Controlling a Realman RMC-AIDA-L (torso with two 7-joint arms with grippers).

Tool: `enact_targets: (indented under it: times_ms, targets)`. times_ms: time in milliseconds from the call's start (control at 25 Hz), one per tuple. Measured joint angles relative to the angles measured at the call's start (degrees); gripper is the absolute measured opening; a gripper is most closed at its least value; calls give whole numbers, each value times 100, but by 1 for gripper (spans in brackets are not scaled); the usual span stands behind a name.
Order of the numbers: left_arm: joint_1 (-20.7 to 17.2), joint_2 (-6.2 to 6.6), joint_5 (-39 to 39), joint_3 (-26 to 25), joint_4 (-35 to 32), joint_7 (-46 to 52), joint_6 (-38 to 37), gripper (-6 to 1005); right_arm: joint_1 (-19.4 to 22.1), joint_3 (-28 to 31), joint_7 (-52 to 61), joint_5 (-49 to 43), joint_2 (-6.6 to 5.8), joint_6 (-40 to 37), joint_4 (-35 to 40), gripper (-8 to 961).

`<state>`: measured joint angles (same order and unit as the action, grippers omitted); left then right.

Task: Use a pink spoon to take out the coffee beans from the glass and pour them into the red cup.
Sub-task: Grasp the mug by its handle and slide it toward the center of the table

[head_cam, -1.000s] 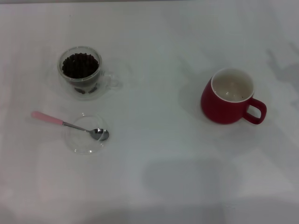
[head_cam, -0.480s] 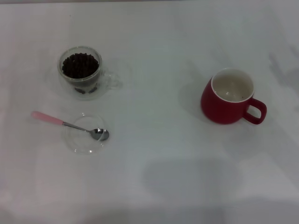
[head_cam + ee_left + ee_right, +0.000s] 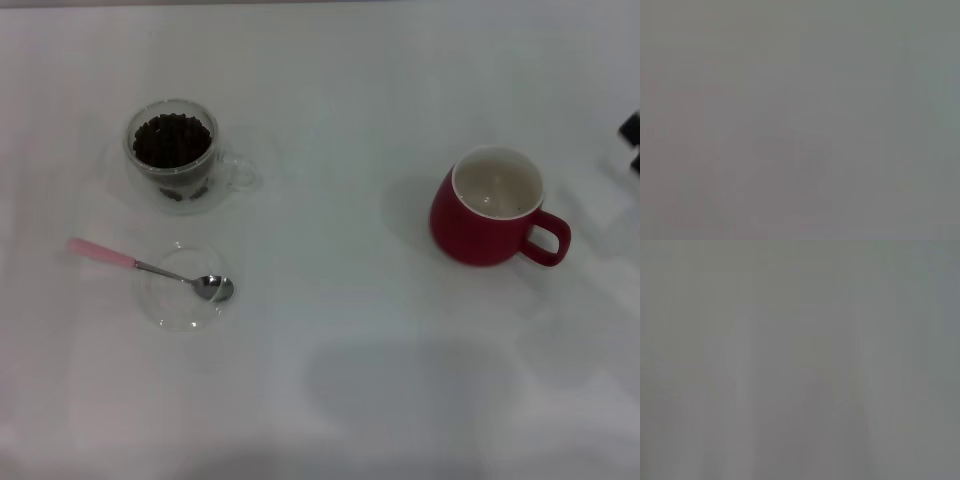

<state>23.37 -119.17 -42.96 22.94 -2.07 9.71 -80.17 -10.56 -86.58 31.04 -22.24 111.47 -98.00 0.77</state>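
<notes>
The glass stands at the back left of the white table, full of dark coffee beans, its clear handle toward the right. The pink spoon lies in front of it, its metal bowl resting in a flat clear saucer and its pink handle pointing left. The red cup stands upright at the right, cream inside, handle to the right. A dark tip of my right gripper shows at the right edge, behind and to the right of the red cup. My left gripper is out of view. Both wrist views show only plain grey.
The white table stretches wide between the glass and the red cup and in front of them.
A dark part of my right gripper has come into view at the right edge. The glass, spoon and red cup have not moved.
</notes>
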Motion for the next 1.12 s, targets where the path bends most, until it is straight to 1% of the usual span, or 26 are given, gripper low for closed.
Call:
enact_targets:
  times_ms: [200,400,680,1120]
  targets:
    - [-51,0,-3,0,38,39,-34,847,130,-175,-371,-219,67,73,-144,706]
    - [-103,-1,-3,0,94,41,-46,847,160,-242,-512,-445,141,428,-216,706]
    - [-218,-9,-2,0,146,48,-368,847,166,-289,-934,-523,345,997,-208,705]
    - [-232,9,10,0,137,56,-488,847,87,-226,-1062,-471,372,1896,-86,705]
